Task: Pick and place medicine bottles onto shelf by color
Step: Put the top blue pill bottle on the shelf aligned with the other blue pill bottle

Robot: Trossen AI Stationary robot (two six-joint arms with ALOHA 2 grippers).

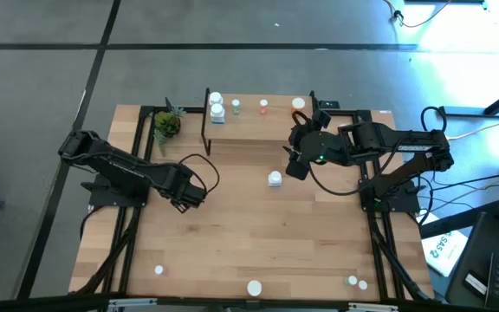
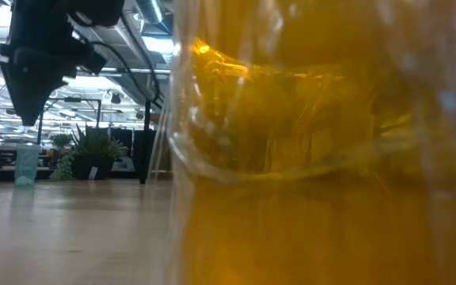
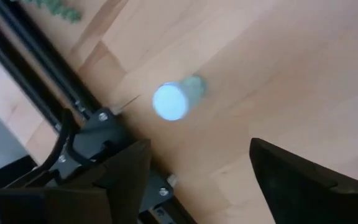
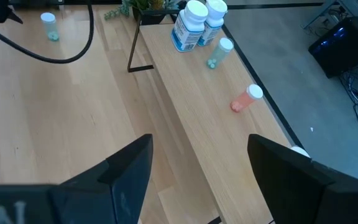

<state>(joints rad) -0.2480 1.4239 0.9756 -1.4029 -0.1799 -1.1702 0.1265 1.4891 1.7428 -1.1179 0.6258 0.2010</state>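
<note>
A pale green medicine bottle [image 3: 174, 99] with a white cap stands on its base on the table, seen from above in the left wrist view. My left gripper [image 3: 197, 152] hangs open above it, pointing steeply down, a finger on either side and short of the bottle. The low view shows the same bottle [image 2: 26, 165] under that gripper [image 2: 30, 99]. The shelf [image 1: 258, 126] stands at the far middle and bears two white bottles [image 4: 194, 22], a pale green one [image 4: 219, 53] and a pink one [image 4: 247, 98]. My right gripper [image 4: 201, 143] waits open over the shelf's near edge.
A white bottle [image 1: 274, 178] stands on the table in front of the shelf. Several bottles, such as one [image 1: 255, 288], line the near edge. An orange bottle [image 2: 323, 158] fills most of the low view. A potted plant [image 1: 167, 124] stands left of the shelf.
</note>
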